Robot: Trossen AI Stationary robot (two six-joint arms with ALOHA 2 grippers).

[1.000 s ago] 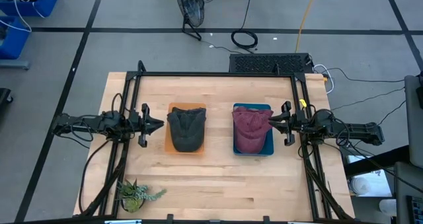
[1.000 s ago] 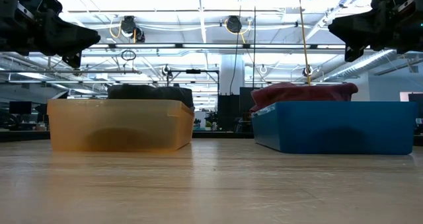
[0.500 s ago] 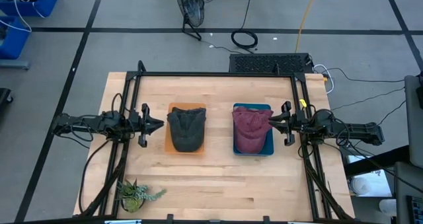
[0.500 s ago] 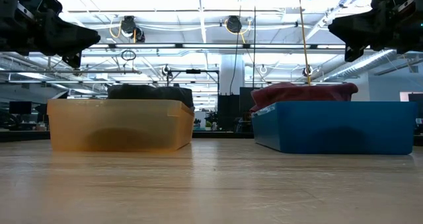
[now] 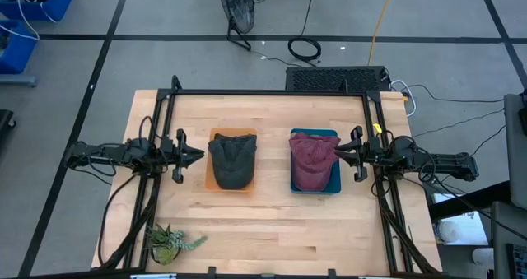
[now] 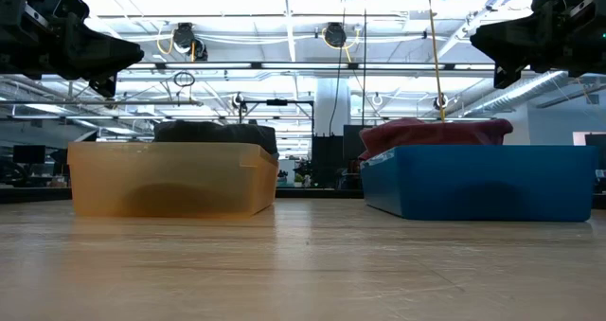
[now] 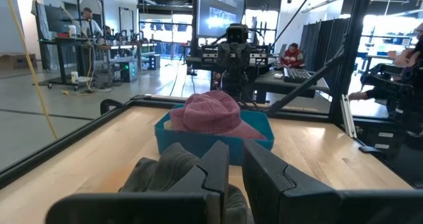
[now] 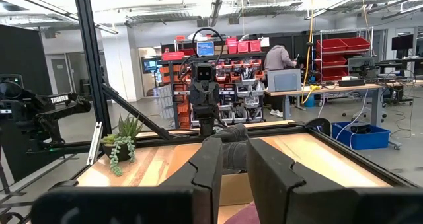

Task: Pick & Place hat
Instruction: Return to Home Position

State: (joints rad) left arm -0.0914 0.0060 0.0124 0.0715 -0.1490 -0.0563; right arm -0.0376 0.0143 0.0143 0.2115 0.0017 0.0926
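Note:
A dark grey hat (image 5: 233, 161) lies in an orange bin (image 5: 216, 134), its crown rising above the rim (image 6: 216, 132). A maroon hat (image 5: 312, 160) fills a blue bin (image 5: 336, 183) beside it and also stands above the rim (image 6: 431, 129). My left gripper (image 5: 196, 155) hovers shut just left of the orange bin, above bin height (image 6: 128, 51). My right gripper (image 5: 336, 153) hovers shut just right of the blue bin, equally high (image 6: 483, 39). The left wrist view looks over the grey hat (image 7: 165, 170) to the maroon hat (image 7: 213, 112).
A small potted plant (image 5: 169, 244) stands near the table's near left corner. A black frame (image 5: 272, 92) runs around the table's far and side edges. Bare wood (image 5: 280, 230) lies between the bins and the near edge. People stand in the room beyond.

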